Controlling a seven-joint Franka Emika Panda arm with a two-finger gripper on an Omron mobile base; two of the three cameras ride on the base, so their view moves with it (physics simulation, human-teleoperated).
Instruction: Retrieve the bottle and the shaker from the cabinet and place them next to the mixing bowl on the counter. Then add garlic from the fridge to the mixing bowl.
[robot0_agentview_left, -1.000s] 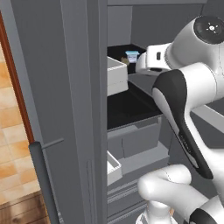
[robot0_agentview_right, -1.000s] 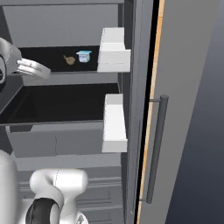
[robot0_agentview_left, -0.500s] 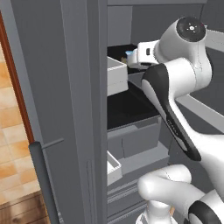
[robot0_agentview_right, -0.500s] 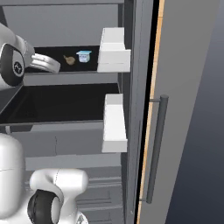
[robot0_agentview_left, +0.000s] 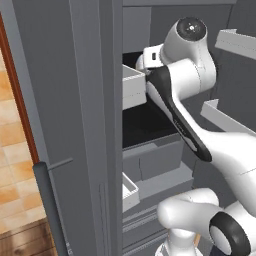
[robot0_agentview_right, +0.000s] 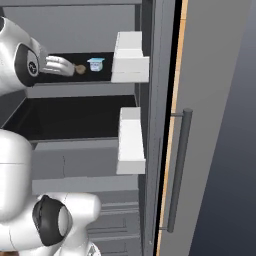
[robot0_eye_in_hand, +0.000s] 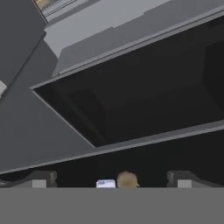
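Garlic (robot0_agentview_right: 79, 68) bottom centre of frame on the fridge (robot0_agentview_right: 75, 127) shelf, my tool (robot0_agentview_right: 69, 67) spread apart; I'd centre, then close.

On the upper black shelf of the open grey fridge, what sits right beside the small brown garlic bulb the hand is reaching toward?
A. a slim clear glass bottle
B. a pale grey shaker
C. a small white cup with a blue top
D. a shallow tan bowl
C: in the right base view, a small white cup with a blue top stands on the black shelf just past the small brown garlic bulb, with the open gripper right at the garlic.
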